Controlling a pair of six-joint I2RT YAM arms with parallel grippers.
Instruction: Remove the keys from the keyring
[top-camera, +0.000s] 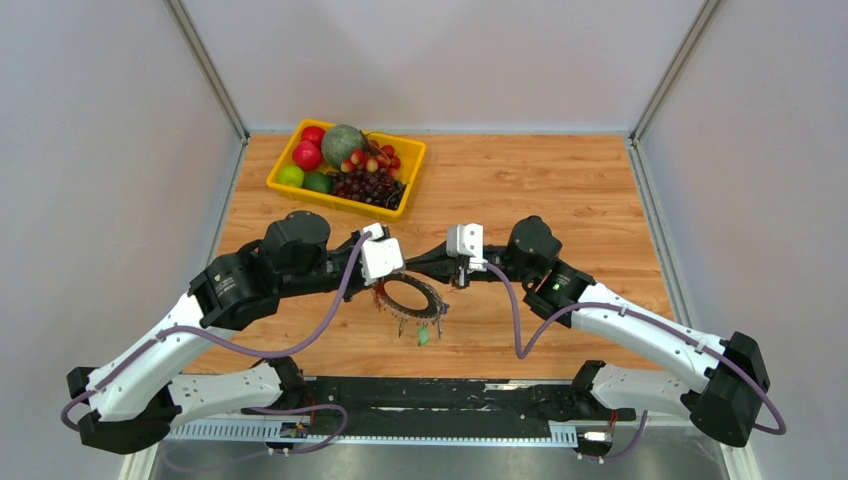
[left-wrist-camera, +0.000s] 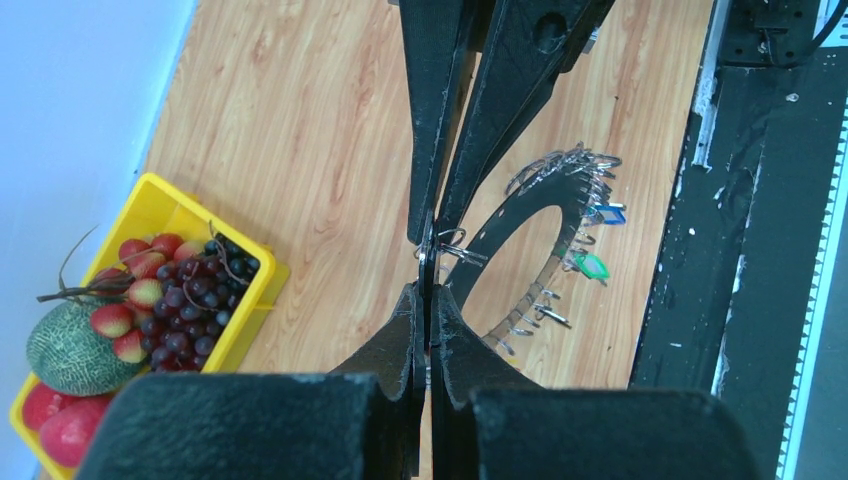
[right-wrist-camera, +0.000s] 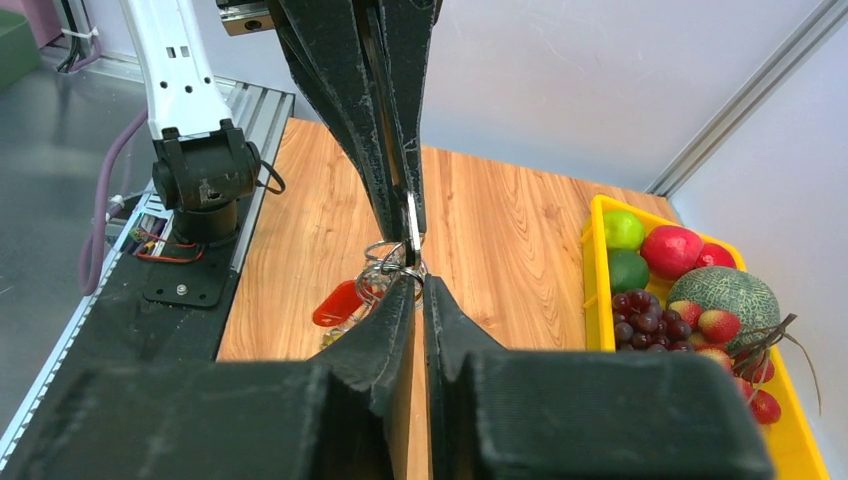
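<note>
Pinching keyring (left-wrist-camera: 520, 215) edge: L end effector (left-wrist-camera: 427, 265) fully closed. R end effector (right-wrist-camera: 413, 255) near-closed by key loops, grip unclear. Keys (left-wrist-camera: 578, 215) fan along rim.

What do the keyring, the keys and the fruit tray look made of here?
The keyring: a flat, dull dark band, probably metal, though the look leaves it open. The keys: silvery, glinting metal blades; the green head is glossy, likely plastic. The tray: smooth bright yellow plastic, by its moulded rim.
</note>
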